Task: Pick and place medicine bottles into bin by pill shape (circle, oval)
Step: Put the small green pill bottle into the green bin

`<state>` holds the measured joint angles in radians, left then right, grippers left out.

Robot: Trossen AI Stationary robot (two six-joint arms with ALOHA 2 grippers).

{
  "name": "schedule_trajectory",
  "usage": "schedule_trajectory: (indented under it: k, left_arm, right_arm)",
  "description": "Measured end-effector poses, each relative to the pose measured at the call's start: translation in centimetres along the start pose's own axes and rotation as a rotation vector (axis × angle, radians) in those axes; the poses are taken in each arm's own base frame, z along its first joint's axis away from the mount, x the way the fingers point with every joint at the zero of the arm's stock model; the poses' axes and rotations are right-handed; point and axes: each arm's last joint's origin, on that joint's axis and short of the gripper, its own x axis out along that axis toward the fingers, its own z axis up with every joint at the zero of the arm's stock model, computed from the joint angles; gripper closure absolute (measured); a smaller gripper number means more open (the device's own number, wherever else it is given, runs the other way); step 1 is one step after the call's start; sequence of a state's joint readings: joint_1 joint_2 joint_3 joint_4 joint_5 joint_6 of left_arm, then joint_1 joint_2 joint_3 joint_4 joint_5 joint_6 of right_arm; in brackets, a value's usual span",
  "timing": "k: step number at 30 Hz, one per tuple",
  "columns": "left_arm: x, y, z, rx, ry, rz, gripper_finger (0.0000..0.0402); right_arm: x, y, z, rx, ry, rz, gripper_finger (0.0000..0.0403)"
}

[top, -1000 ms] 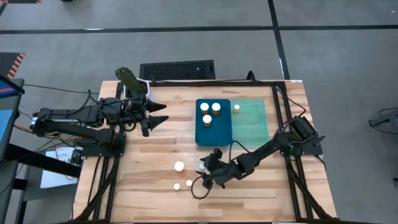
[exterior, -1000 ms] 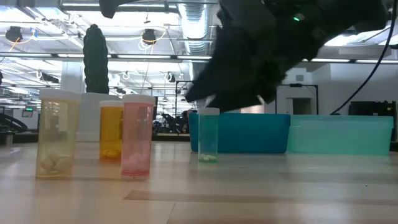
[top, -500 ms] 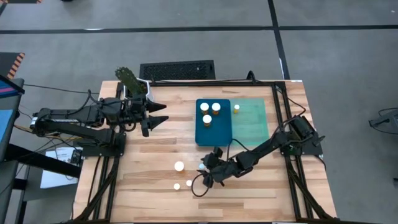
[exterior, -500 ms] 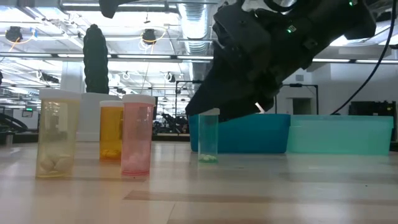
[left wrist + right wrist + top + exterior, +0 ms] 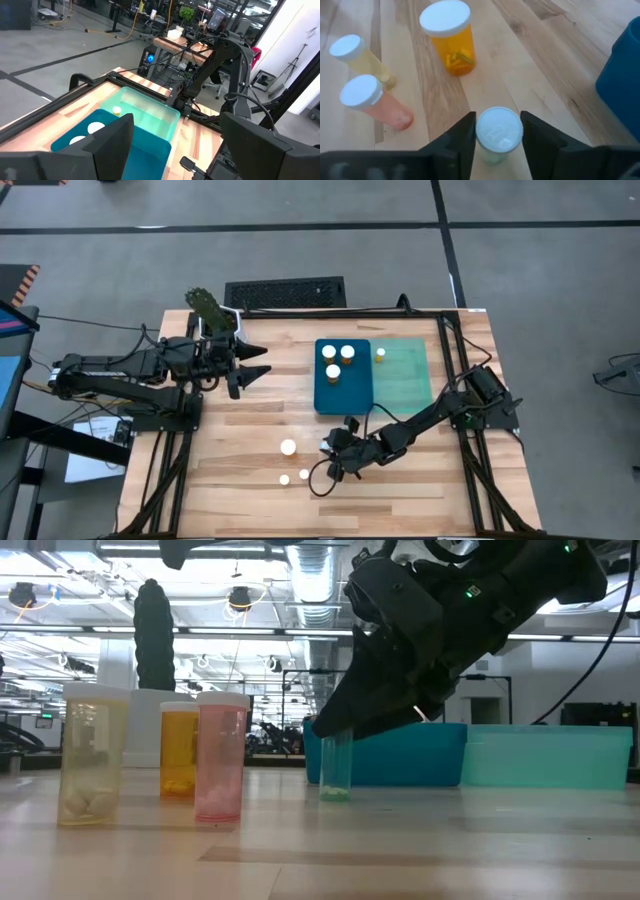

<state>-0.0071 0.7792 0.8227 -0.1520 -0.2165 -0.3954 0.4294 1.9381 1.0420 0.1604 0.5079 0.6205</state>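
Note:
A small pale-green medicine bottle (image 5: 335, 768) with a white cap (image 5: 499, 131) stands upright on the wooden table, near the middle front. My right gripper (image 5: 499, 134) is down over it (image 5: 335, 450), shut on its cap. Three more bottles stand to its left: a wide orange one (image 5: 451, 40), a pale yellow one (image 5: 362, 57) and a pink one (image 5: 377, 102). My left gripper (image 5: 258, 372) hangs open over the table's left part, holding nothing. My right gripper pinches the green bottle's white cap (image 5: 492, 127) between its two fingers (image 5: 465, 136), one on each side of the rim. The fingers come from above, slanting in from the table's right. The bottle stands upright with its base on the table (image 5: 335, 796).
A dark blue bin (image 5: 358, 402) at the far middle holds three bottles. The pale green bin (image 5: 410, 385) to its right holds one (image 5: 380, 353). The three loose bottles (image 5: 288, 447) stand close to the left of my right gripper.
My right gripper has come down over the green bottle, and its fingers have closed in on the cap. The bottle has stayed where it stood.

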Motion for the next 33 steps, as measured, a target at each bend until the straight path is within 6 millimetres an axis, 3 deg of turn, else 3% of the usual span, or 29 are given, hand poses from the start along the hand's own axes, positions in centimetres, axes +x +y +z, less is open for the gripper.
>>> schedule_trajectory:
  k: [7, 17, 21, 25, 33]
  left_arm:
    - [0.0, 0.0, 0.0, -0.001, 0.0, 0.0, 0.011]
    - [0.0, 0.0, 0.0, -0.001, 0.001, 0.0, 0.011]
    - [0.0, 0.0, 0.0, -0.001, 0.0, 0.0, 0.011]
    - [0.0, 0.0, 0.0, 0.008, 0.001, 0.0, 0.011]
    - [0.0, 0.0, 0.0, 0.009, 0.0, 0.0, 0.011]
  right_arm:
    - [0.0, 0.0, 0.0, 0.0, -0.001, 0.002, 0.0288]
    - [-2.3, 0.6, 1.8, 0.02, -0.043, 0.036, 0.0284]
    - [-4.8, 0.2, 3.2, 0.004, -0.04, 0.023, 0.0286]
    - [-8.5, -0.8, 5.0, -0.045, -0.044, -0.04, 0.0281]
    - [-16.4, -6.1, 8.5, -0.072, -0.062, -0.21, 0.0283]
